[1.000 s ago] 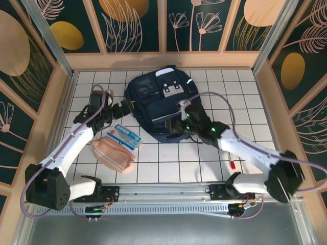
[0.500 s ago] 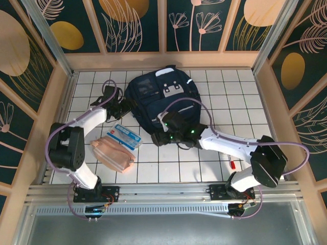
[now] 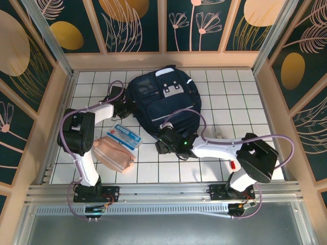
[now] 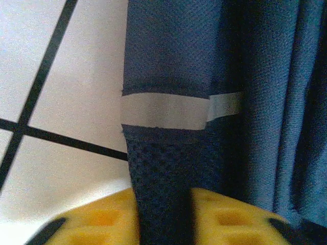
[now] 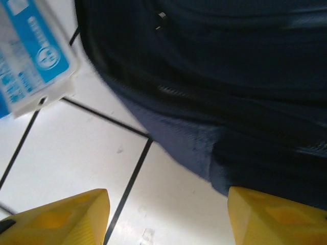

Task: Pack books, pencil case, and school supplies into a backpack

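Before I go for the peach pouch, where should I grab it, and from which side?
Take the peach pouch at its near right end, away from the blue-and-white packet along its far edge. Come down from above, jaws across its narrow width: it lies flat and long on the table and looks soft.

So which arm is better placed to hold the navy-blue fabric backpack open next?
Probably left: the left hand pinches a mesh fold of the navy-blue fabric backpack; the right hand is open beside it, gripping nothing.
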You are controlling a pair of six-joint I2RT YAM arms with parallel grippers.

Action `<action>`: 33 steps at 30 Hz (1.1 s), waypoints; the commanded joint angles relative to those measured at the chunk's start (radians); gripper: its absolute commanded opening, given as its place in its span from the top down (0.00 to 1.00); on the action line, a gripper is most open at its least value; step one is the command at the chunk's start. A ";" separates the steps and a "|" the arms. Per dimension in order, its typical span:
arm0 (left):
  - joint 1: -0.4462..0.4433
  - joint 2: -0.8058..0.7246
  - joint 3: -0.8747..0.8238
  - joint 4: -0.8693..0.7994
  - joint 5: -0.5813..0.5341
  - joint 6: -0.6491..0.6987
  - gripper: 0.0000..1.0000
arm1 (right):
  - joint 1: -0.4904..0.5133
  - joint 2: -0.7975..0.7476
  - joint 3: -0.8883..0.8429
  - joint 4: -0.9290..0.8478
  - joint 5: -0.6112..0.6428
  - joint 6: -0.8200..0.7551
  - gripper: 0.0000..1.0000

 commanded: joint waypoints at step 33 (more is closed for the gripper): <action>-0.169 -0.318 -0.254 0.070 0.214 -0.705 1.00 | -0.110 0.063 0.119 0.138 -0.234 -0.022 0.38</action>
